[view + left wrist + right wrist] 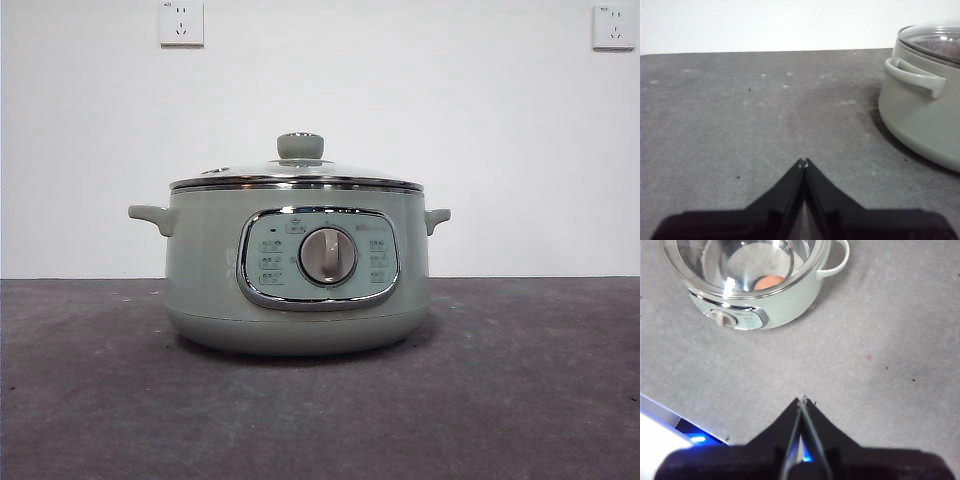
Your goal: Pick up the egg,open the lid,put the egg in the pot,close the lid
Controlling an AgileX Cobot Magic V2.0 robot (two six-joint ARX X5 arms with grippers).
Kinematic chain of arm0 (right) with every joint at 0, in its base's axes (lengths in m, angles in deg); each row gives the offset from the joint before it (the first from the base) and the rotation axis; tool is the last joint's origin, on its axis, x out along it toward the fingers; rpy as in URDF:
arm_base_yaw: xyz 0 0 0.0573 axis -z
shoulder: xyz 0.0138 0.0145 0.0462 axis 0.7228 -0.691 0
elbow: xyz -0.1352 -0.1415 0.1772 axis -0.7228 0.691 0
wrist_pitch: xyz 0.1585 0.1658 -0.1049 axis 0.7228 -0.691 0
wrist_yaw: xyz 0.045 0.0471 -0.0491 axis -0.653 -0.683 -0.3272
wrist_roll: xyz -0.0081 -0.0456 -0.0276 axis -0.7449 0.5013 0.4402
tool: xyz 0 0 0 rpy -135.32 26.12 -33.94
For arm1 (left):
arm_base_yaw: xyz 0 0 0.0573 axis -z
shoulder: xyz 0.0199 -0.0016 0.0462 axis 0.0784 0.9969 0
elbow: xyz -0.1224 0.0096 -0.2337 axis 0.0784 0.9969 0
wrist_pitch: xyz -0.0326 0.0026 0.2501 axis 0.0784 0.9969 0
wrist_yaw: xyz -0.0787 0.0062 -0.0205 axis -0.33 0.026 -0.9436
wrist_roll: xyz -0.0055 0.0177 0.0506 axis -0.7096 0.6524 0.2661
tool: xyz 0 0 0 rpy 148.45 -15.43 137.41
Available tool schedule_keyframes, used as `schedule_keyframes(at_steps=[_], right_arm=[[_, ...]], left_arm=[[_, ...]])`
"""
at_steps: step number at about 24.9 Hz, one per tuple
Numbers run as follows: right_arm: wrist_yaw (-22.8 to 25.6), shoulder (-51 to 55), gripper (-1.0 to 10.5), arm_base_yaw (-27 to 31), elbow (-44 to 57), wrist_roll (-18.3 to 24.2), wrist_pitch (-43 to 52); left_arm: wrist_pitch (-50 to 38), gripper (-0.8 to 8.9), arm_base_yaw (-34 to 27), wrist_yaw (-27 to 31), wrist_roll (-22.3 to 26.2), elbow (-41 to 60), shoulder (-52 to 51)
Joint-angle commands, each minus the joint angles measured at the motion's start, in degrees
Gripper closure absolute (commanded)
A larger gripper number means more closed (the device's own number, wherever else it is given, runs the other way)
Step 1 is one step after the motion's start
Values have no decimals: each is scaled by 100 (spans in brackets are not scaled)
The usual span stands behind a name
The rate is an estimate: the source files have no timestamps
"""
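The sage-green pot (300, 280) stands in the middle of the table with the glass lid (297, 178) shut on it, green knob (300, 146) on top. In the right wrist view the pot (785, 297) shows from above, and the reddish-brown egg (769, 282) lies inside it under the lid (705, 265). My right gripper (802, 400) is shut and empty, high above the table, apart from the pot. My left gripper (803, 162) is shut and empty, low over the table, beside the pot (925, 120) and its handle (915, 77). Neither arm shows in the front view.
The grey table top (520, 400) spreads around the pot. A white wall with two sockets (181, 22) stands behind. A table edge with a blue light (695, 439) shows in the right wrist view.
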Motion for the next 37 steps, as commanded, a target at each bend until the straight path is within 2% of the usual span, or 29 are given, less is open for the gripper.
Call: schedule_keyframes(at_steps=[1,6,8,10,12,15,16,19,21,28,37], right_arm=[[17,-11,947,-15,33,-59,-129],[22,-11,947,-15,33,-26,-129],[214,-9,947,-2,35,282,-26],[570,195,947,229,74,610,610],[376,549,947,632,243,638,1714],[-494,1423,947,1554,1169,284,3379],[-627,1703,946,1847,1558,258,3731],[-647,2761,946,2780,3040,284,4575],[-640,3394,947,3167,3895,302,5025],[-627,4979,946,3764,6030,299,5829],[-605,6166,947,3847,7820,96,5880]], left_arm=[[-37,814,-22,-17,-35,59,42],[-37,814,-22,-17,-35,59,173],[-37,814,-22,-17,-35,59,212],[-37,814,-22,-17,-35,59,232],[-37,814,-22,-17,-35,59,249],[-37,814,-22,-17,-35,59,269],[-35,814,-22,-17,-35,59,275],[-35,814,-22,-17,-35,59,282],[-37,814,-22,-17,-35,59,282],[-37,814,-22,-17,-35,59,282],[-35,814,-22,-17,-35,59,284]])
